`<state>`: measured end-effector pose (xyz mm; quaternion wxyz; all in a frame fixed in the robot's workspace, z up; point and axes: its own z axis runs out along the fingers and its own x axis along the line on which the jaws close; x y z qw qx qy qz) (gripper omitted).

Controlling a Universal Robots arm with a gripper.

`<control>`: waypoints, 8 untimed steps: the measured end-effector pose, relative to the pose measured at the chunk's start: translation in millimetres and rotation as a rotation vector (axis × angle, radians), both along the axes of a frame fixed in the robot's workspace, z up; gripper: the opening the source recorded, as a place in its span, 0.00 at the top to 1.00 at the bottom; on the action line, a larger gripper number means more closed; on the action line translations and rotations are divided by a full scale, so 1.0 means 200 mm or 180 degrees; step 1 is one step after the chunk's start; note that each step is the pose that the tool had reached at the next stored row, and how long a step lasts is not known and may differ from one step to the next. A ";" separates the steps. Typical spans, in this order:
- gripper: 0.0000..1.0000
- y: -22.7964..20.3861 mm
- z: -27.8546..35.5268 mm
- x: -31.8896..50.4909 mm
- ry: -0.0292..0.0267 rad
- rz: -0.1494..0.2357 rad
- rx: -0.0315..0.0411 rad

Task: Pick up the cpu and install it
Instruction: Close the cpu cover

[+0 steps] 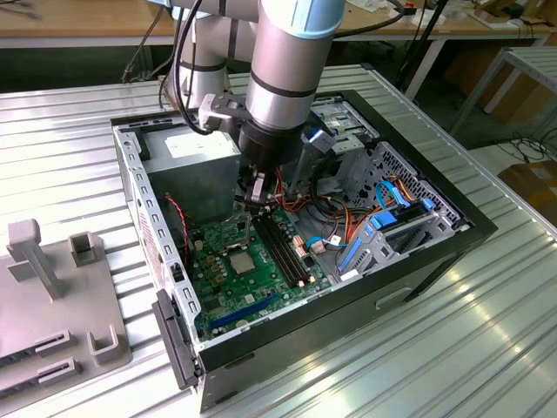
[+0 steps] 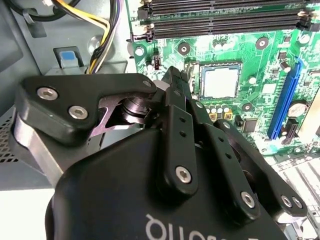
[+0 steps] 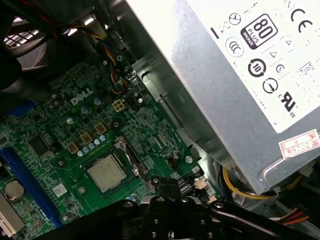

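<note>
I'm holding the black two-finger gripper (image 2: 170, 80) with fingers together, gripping nothing. Just beyond its tips, apart, the small flat square silvery-grey cpu (image 2: 220, 82) is sitting flat in the dark metal-framed socket (image 2: 196, 85) on the green motherboard (image 2: 260, 65).

We counted one robot arm (image 1: 283, 78) and one gripper (image 1: 254, 205) on it. There was one metal table (image 1: 487, 331), one open computer case (image 1: 470, 231) and one grey fixture plate (image 1: 43, 305). Inside the case we counted one green motherboard (image 1: 226, 287), one grey power supply (image 1: 187, 157) and one cpu (image 1: 239, 259). In the first wrist view the motherboard carried one long blue slot (image 3: 27, 182) and one round coin battery (image 3: 15, 190), and the power supply had one red-and-white sticker (image 3: 300, 145). The long black memory slots (image 2: 225, 15) formed one group; their exact number we could not tell.
</note>
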<state>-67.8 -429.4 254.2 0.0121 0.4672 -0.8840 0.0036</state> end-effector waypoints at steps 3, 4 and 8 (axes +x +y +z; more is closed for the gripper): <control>0.89 0.000 0.009 -0.001 -0.0003 0.0005 0.0000; 0.89 0.000 0.010 -0.001 -0.0004 0.0010 0.0001; 0.89 0.000 0.020 -0.002 -0.0004 0.0051 0.0000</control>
